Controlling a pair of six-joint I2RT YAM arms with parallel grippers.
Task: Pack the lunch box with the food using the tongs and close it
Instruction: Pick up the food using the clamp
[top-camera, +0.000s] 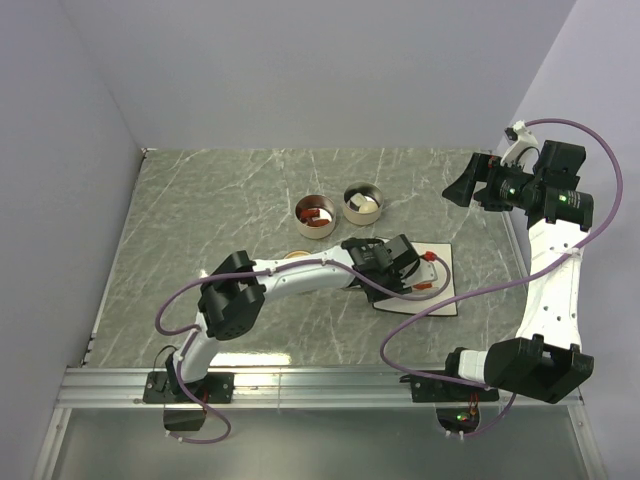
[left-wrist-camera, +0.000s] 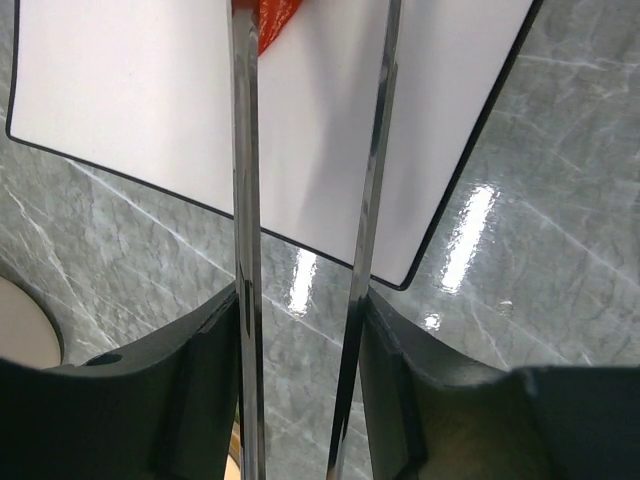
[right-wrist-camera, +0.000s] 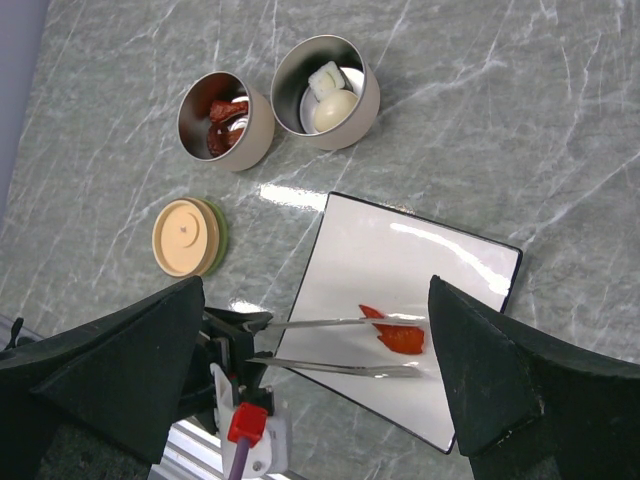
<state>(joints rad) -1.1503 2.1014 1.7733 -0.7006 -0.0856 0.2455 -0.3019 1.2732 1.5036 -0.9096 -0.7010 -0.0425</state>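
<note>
Your left hand (top-camera: 385, 262) grips the tongs (right-wrist-camera: 330, 322), their tips straddling the red piece (right-wrist-camera: 402, 338) on the white plate (right-wrist-camera: 420, 260), seemingly not yet pinched; squeeze, then lift. Your right hand (top-camera: 465, 187) gapes wide, idle.

Silver tongs (right-wrist-camera: 320, 323); red bits (right-wrist-camera: 400, 340); white plate (right-wrist-camera: 440, 260), black edge; grey white-veined table (right-wrist-camera: 500, 120); beige lid (right-wrist-camera: 186, 236), perhaps green-rimmed.

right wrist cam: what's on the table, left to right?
beige lid → tin of dark red pieces → tin with the white ball → red piece on the white plate. The tongs are left out: they run from near the lid to the red piece.
</note>
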